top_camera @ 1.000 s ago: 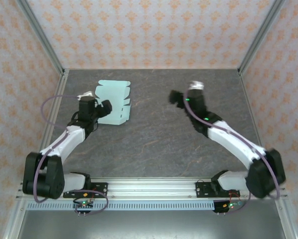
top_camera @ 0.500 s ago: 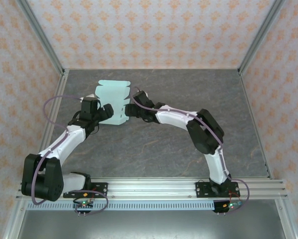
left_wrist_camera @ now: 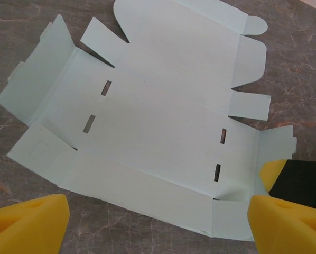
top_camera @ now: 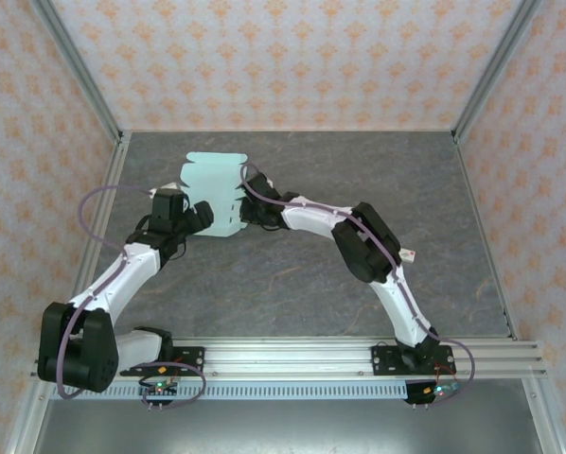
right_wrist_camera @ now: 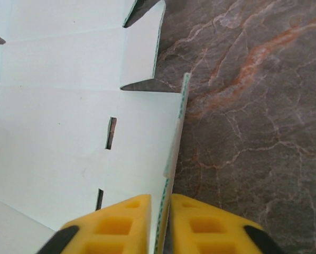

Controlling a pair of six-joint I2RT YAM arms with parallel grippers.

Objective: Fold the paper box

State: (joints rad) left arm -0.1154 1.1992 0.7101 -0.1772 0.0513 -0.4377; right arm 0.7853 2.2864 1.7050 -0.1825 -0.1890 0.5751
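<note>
Where right hand (right_wrist_camera: 160, 214) pinches paper box (right_wrist_camera: 57, 132) edge, left hand (left_wrist_camera: 158, 217) spread, table (right_wrist_camera: 253, 106) alongside.

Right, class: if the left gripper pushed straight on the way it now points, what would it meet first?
The paper box: the flat sheet's near edge lies directly ahead of the open left gripper, between its fingers. How high the gripper sits above it is unclear.

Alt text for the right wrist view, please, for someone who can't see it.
The yellow-tipped right gripper pinches the edge of a side flap of the unfolded mint-green paper box. The slotted sheet spreads across the left; dark marbled table lies to the right.
</note>
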